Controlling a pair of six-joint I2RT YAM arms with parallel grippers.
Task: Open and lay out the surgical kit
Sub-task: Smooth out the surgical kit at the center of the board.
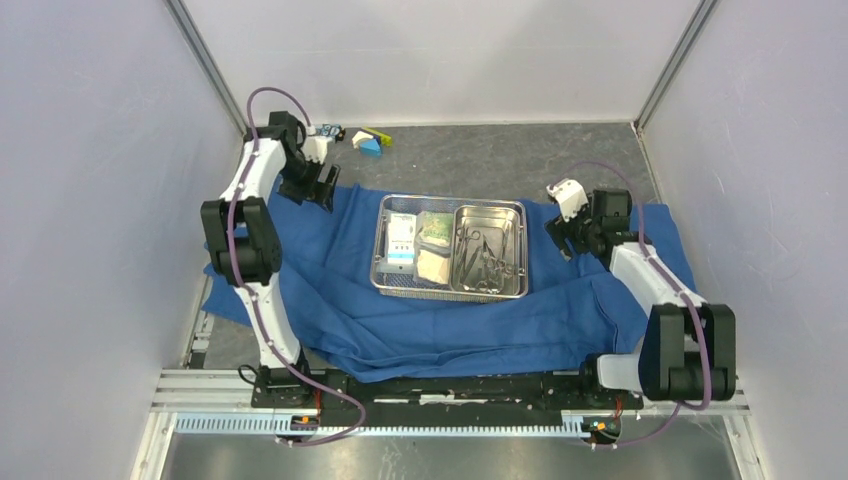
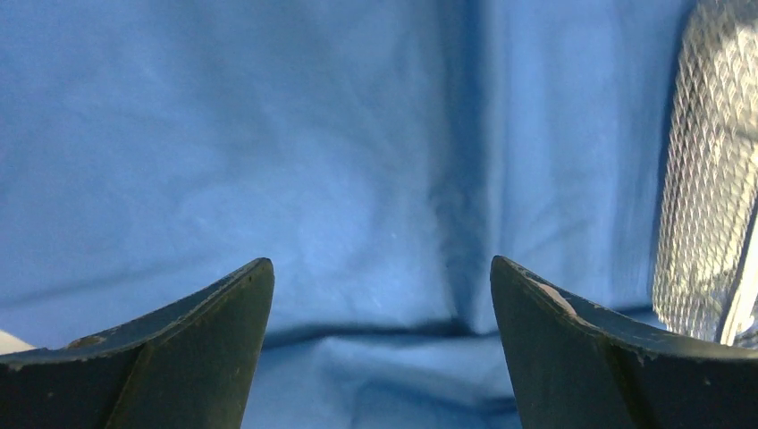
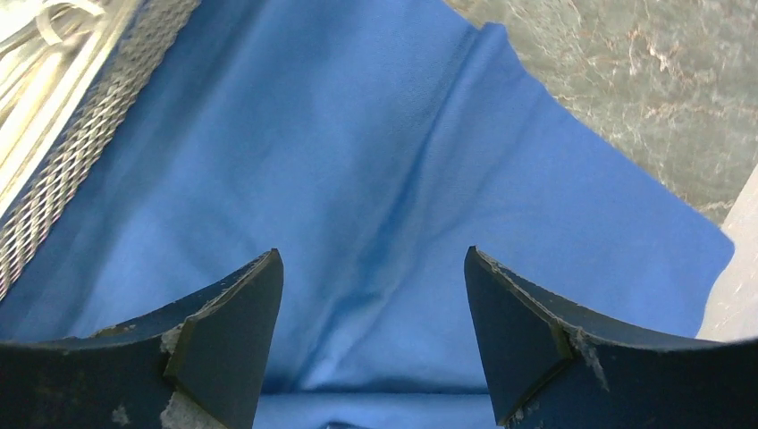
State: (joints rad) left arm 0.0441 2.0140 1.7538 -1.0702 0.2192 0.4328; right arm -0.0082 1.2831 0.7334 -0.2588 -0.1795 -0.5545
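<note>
Blue cloth wrap (image 1: 340,290) is spread open over the table (image 1: 560,160), so the wire-mesh tray (image 1: 378,262) is exposed at its centre. Packets (image 1: 402,240) are kept at the tray's 9 o'clock side, and the pan (image 1: 523,250) of instruments (image 1: 480,258) at 3. Both claws are held apart and empty above cloth: the left claw (image 2: 380,268) at the tray's 10 o'clock, the right claw (image 3: 371,255) at 3. Bare table is offered at 12, whereas rumpled cloth is crowded against the arm bases at 6.

right of the left gripper (image 2: 380,260), the wire-mesh tray (image 2: 706,197) is blurred and cut off by the edge. up-left of the right gripper (image 3: 372,251) only a blurred strip of its mesh shows. the instruments (image 1: 482,258) in the steel pan (image 1: 521,250) are too small to tell apart.
</note>
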